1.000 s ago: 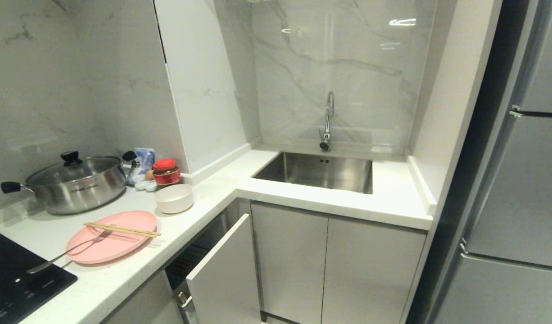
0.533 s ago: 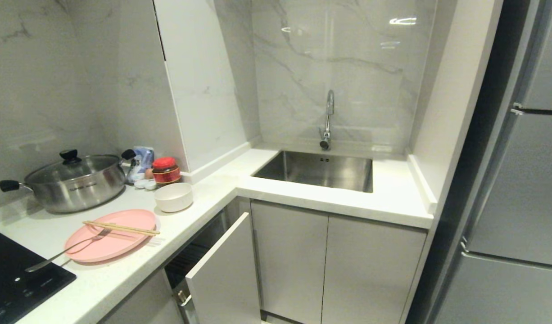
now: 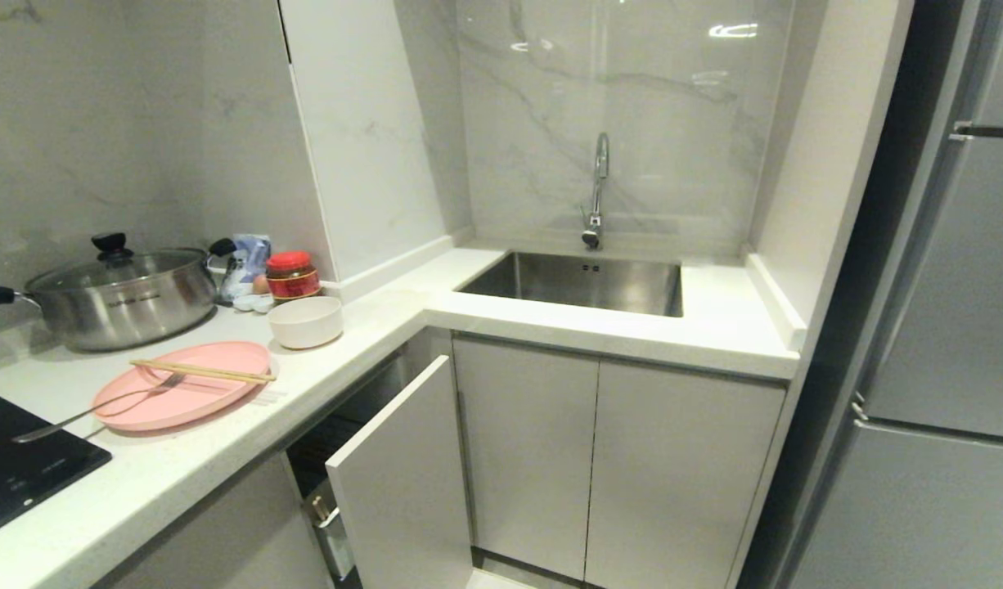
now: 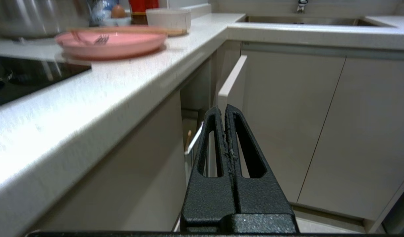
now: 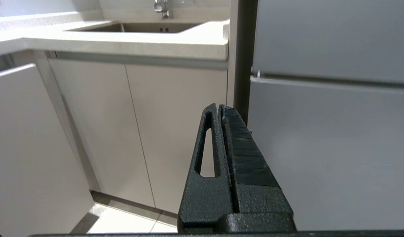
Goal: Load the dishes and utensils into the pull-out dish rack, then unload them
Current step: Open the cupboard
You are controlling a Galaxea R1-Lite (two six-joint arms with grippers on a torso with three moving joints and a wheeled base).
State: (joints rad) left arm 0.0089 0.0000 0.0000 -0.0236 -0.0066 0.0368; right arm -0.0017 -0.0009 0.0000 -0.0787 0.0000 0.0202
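Both hands, left hand (image 4: 225,110) & right hand (image 5: 218,108), are closed w/ nothing held, low before the cabinets; plate (image 3: 182,395) rests on counter (image 3: 371,335).

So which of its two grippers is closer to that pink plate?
The left. The left gripper hangs shut below the counter edge beside the partly open rack front, the pink plate above it. The right gripper hangs shut by the fridge, farther off.

On the desk (image 3: 371,327) stood one plate (image 3: 182,393), one bowl (image 3: 305,321), one fork (image 3: 92,407), two chopsticks (image 3: 203,372), one pot (image 3: 113,296), one jar (image 3: 291,275).
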